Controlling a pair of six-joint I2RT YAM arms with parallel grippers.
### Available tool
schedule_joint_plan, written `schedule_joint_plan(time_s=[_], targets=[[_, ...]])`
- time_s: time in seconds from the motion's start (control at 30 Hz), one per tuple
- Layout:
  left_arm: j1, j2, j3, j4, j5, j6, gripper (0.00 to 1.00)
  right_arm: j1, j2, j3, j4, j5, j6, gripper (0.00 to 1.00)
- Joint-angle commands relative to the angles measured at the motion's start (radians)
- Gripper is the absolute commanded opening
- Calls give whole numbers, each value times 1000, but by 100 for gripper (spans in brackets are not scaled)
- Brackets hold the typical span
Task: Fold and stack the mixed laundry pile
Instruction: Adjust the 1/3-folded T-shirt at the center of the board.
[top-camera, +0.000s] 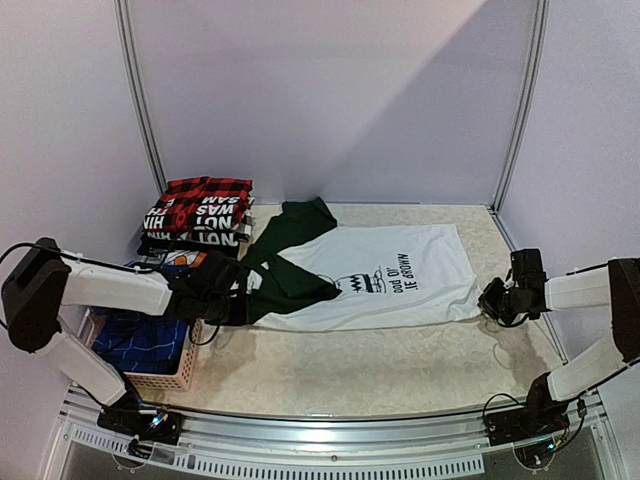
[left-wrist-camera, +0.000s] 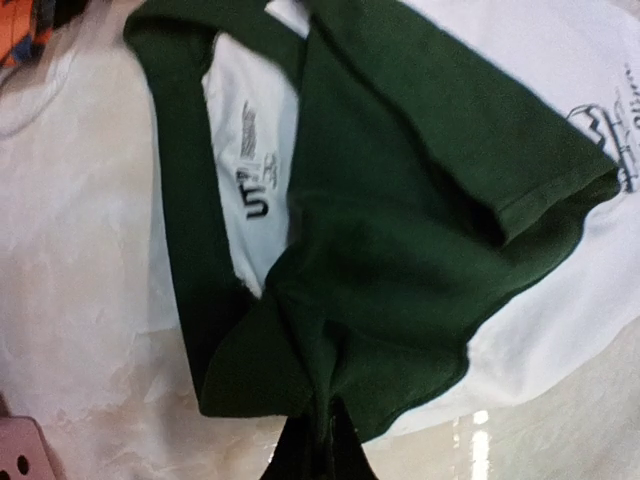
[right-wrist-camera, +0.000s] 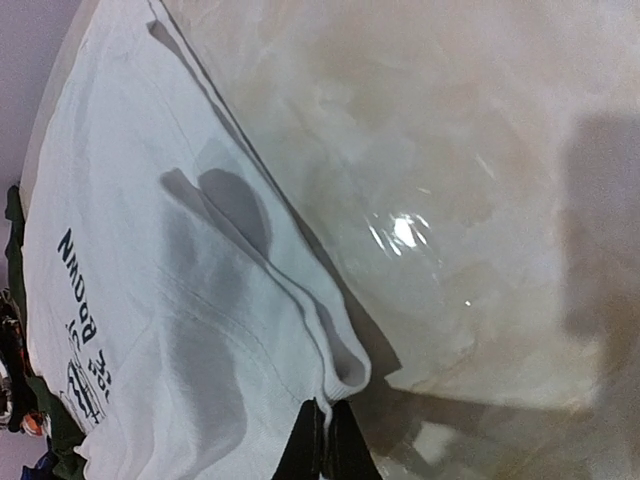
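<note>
The left gripper (top-camera: 232, 301) clamps the green sleeve (left-wrist-camera: 400, 250) and the right gripper (top-camera: 493, 301) the hem corner (right-wrist-camera: 345, 375) of the white T-shirt (top-camera: 400, 270) spread flat on the table (top-camera: 380, 370), so the fold looks ready to begin, needing both ends lifted together.

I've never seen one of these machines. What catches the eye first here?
A white T-shirt with dark green sleeves lies spread across the middle of the table, each end pinched by a shut gripper: the left gripper at the green sleeve, the right gripper at the white hem corner. Behind it at the back left sits a folded stack topped by red-and-black plaid.
</note>
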Motion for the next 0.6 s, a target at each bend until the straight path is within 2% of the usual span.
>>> schedule_joint_plan(time_s=[0.0,0.2,0.3,0.4,0.47,0.57], targets=[[10,-22,122,-103,-21,50,0,-4,-22,113,-83,-2,-30,0],[80,21,382,-229,40,122,0,-11,17,404,-298,-48,-84,0],[76,-78,464,-304,-16,139,0,-12,-53,506,-403,-14,-116,0],[53,-174,409,-342,-108,124,0,-13,-166,440,-430,52,-137,0],[51,-193,324,-324,-78,92,0,-12,-208,348,-420,61,-139,0],[28,-218,136,-213,-9,18,0,-28,-236,188,-379,78,-129,0]])
